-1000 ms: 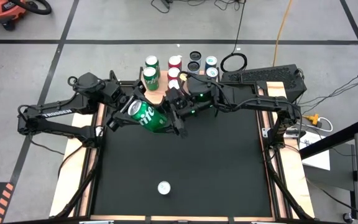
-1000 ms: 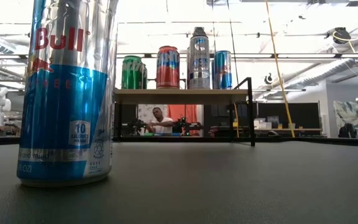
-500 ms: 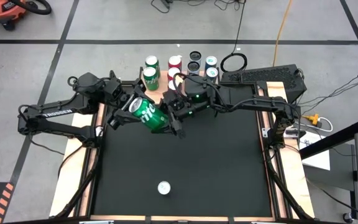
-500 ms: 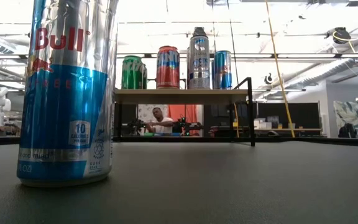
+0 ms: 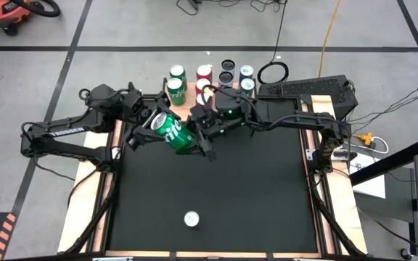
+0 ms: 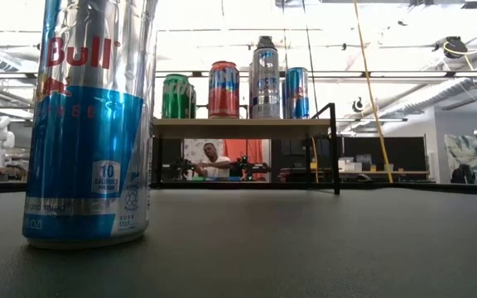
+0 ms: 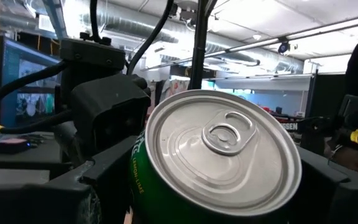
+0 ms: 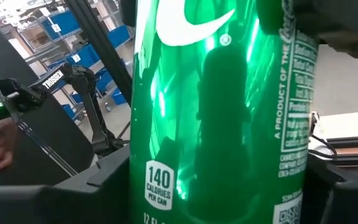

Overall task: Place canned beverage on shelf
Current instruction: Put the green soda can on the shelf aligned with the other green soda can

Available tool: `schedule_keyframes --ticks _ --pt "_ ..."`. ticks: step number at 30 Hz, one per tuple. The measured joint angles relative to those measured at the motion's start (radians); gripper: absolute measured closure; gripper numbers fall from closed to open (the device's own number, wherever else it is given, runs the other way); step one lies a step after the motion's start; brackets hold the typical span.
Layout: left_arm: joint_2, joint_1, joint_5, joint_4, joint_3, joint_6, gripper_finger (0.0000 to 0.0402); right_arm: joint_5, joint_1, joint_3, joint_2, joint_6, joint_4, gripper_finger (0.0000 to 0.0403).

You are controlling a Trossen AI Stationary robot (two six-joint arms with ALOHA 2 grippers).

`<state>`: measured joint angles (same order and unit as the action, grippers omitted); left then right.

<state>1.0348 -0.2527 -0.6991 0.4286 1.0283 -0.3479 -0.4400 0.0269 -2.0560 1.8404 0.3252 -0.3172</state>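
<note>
the left gripper (image 5: 153,127) grasps the tilted green can (image 5: 174,133) while the right gripper (image 5: 200,138) is closing around it, likely a handover toward the far shelf (image 5: 185,110).

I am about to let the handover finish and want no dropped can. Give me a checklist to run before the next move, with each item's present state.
1. Green can held off the table: ok; it lies tilted in the air between both grippers.
2. Left gripper on the can's top end: ok, shut on it.
3. Right gripper gripping the can's body: cannot tell; its fingers flank the can.
4. Free spot on the shelf: cannot tell; about nine cans show there.
5. Blue and silver can clear of the arms: ok, near the table's front edge.
</note>
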Motion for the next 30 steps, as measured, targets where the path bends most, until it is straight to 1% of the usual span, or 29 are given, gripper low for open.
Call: schedule_keyframes --ticks 8,19,30 --pt "0.000 -0.001 -0.018 -0.020 0.001 -0.093 0.0070 -0.001 0.000 0.002 0.000 0.003 -0.001 0.0123" --pt "-0.001 0.000 -0.028 -0.023 0.002 -0.085 0.0068 -0.001 0.000 0.002 0.000 0.004 0.003 0.0123" --pt "-0.002 0.001 0.063 -0.016 0.002 -0.072 0.0068 0.007 0.001 0.002 -0.002 0.006 0.007 0.0124"
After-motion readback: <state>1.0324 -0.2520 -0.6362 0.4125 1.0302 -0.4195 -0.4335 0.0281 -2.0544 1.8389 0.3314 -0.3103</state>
